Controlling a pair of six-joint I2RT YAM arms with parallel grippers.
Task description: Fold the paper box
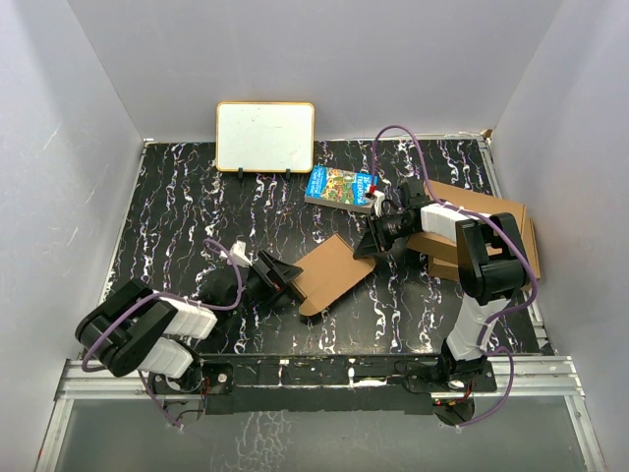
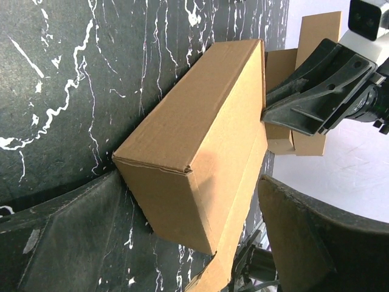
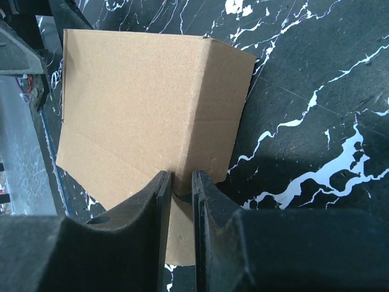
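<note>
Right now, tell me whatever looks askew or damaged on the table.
The box lies slanted across the table, and a flap at its end by the left fingers hangs loose, not tucked in. The right fingers pinch its other end. No tear or crushing shows.

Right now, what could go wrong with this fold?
The right gripper pinches only a thin edge of the box; it may slip off or crease it. The left gripper stands open around the other end, so the box could slide if pulled. The book lies close behind the right gripper and might get bumped.
</note>
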